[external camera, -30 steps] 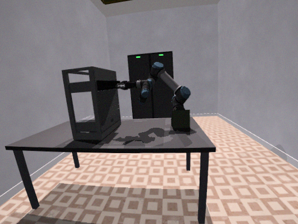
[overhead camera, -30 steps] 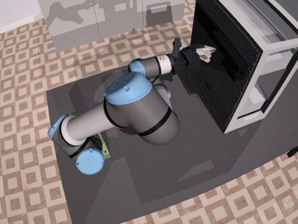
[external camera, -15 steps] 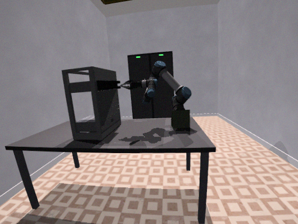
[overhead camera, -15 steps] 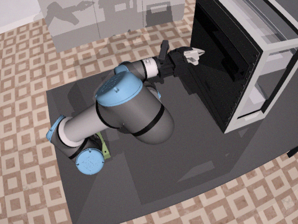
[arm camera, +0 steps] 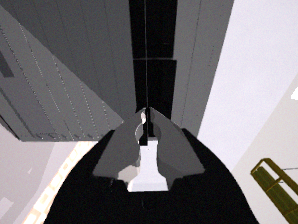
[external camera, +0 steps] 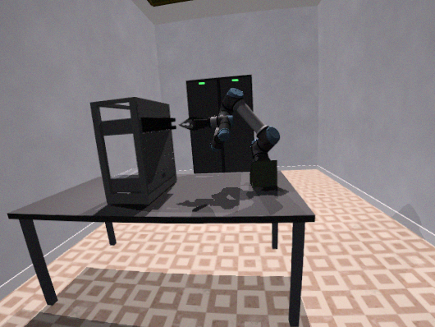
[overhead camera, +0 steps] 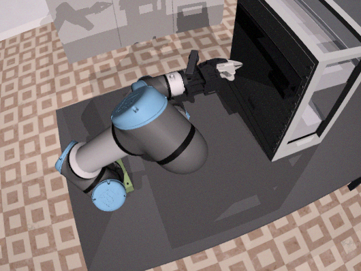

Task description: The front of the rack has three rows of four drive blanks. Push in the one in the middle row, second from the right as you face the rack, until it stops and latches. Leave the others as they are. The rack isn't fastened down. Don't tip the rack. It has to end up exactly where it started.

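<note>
The gripper (overhead camera: 238, 65), closed on nothing so its tip can push, sits at upper center of the top view, just off the rack (overhead camera: 335, 59) front. The target blank can't be singled out on that dark face.

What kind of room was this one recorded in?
Probably a server room or test lab: a dark rack on a table, a tall cabinet with green lights behind, bare grey walls.

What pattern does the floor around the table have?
The floor has tan and cream tiles of nested squares, clearest in the top view.
</note>
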Robot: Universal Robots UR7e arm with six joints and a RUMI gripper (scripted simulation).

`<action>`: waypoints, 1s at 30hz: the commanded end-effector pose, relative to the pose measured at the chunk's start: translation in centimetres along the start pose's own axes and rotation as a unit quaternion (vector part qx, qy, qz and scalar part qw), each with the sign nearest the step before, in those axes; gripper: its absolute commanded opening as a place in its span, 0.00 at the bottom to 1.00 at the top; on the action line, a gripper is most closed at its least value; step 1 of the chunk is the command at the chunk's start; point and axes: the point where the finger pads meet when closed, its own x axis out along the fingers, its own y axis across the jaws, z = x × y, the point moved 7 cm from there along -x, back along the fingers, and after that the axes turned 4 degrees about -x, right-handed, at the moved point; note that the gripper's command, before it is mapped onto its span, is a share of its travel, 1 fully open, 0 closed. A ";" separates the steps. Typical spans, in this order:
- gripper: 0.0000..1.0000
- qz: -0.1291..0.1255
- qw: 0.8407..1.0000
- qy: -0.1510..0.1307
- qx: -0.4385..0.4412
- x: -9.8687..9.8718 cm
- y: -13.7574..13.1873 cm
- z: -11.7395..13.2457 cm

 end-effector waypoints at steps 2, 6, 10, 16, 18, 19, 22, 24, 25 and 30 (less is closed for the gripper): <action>0.00 0.001 1.000 -0.001 0.001 -4.3 0.3 0.2; 0.00 0.001 1.000 -0.001 0.001 -5.6 0.3 0.2; 0.00 0.001 1.000 -0.001 0.001 -7.6 0.4 0.3; 0.00 0.001 1.000 -0.001 0.001 -9.2 0.5 0.4; 0.00 0.001 1.000 -0.001 0.001 -9.4 0.5 0.4; 0.00 0.001 1.000 -0.001 0.001 -9.4 0.5 0.4; 0.00 0.001 1.000 -0.001 0.001 -9.4 0.5 0.4; 0.00 0.001 1.000 -0.001 0.001 -9.4 0.5 0.4; 0.00 0.001 1.000 -0.001 0.001 -9.4 0.5 0.4; 0.00 0.001 1.000 -0.001 0.001 -9.4 0.5 0.4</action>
